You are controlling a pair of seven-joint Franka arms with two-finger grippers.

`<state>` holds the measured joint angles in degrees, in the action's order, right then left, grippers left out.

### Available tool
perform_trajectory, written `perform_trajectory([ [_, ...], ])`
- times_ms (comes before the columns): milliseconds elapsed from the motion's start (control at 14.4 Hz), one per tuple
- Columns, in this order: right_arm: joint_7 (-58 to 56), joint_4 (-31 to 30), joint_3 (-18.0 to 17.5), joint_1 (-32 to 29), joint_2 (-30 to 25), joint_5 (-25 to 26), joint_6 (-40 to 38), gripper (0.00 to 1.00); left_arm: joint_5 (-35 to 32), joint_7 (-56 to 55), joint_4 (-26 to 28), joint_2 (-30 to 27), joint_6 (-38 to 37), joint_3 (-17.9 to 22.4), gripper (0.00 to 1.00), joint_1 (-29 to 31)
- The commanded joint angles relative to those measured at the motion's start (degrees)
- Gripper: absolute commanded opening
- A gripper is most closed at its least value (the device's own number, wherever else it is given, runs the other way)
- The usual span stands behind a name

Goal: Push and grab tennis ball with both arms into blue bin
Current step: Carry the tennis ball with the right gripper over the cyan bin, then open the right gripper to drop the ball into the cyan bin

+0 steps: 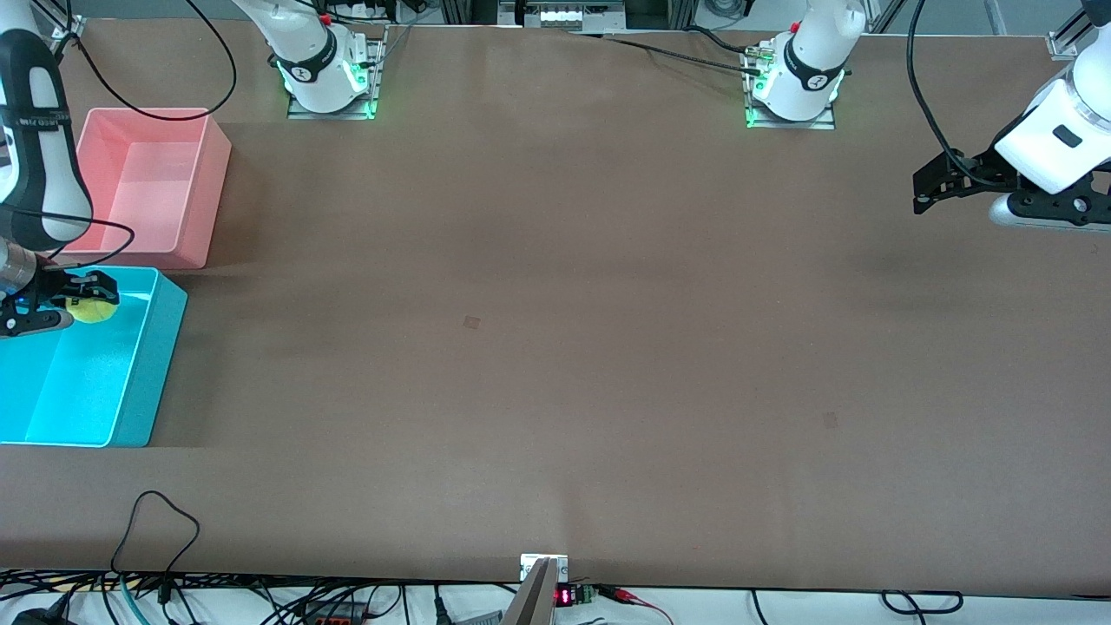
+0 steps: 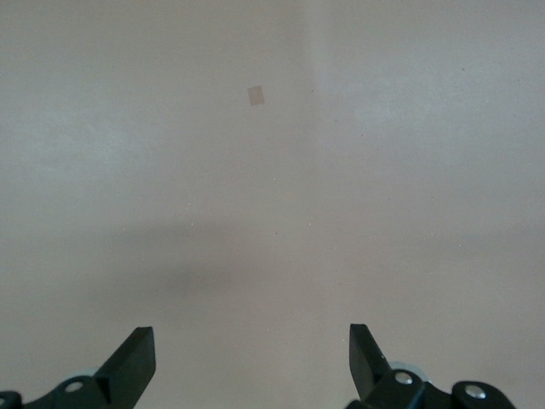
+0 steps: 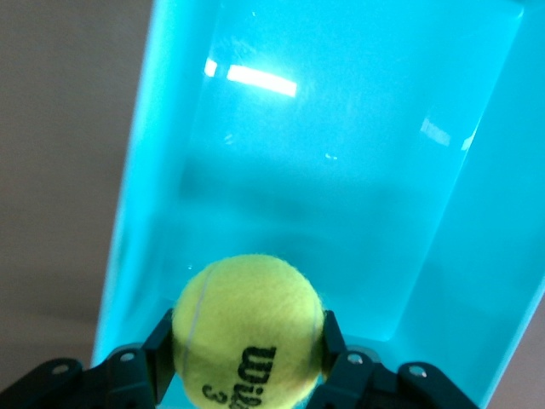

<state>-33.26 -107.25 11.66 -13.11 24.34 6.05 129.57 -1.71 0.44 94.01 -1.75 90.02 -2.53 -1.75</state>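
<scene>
tennis ball [image 1: 93, 310] over blue bin [image 1: 147, 373]

One ball, two bins, two arms on one worktop.

There is a single tennis ball [image 1: 94, 310] and two open tubs: one blue bin [image 1: 147, 373], nearer the front camera, and one pink bin [image 1: 213, 200] just beside it, farther off. Two white arms are counted, the right arm [image 1: 39, 148] and the left arm [image 1: 1055, 143], each with one black two-finger hand: the right hand [image 1: 82, 304] and the left hand [image 1: 922, 193]. Two green-lit arm bases [image 1: 330, 74] [image 1: 794, 87] stand on the one brown worktop [image 1: 555, 260], which bears two small square patches [image 1: 471, 322] [image 1: 831, 420].
</scene>
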Motion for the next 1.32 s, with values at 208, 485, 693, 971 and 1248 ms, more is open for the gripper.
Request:
perform_trajectory([
  [208,0.6,2.3,-0.1,-3.4,7.3,1.3,1.7,0.00,-0.9,1.2,-2.0,1.0,-1.4,-0.2,1.00,0.3],
  [485,0.6,2.3,-0.1,-3.9,8.4,1.2,2.1,0.02,-1.0,1.2,-2.0,1.0,-1.3,-0.2,1.00,0.3],
  [693,0.7,2.4,-0.1,-3.9,8.4,1.2,2.1,0.57,-1.0,1.2,-2.0,1.0,-1.3,-0.2,1.00,0.3],
  [971,0.7,2.5,-0.1,-3.9,8.4,1.0,2.5,0.96,-1.0,1.2,-2.0,1.0,-1.3,-0.2,1.00,0.3],
  [1248,0.7,2.6,-0.3,-3.8,8.0,1.1,2.4,1.00,-1.0,1.2,-2.0,1.0,-1.3,-0.2,1.00,0.3],
])
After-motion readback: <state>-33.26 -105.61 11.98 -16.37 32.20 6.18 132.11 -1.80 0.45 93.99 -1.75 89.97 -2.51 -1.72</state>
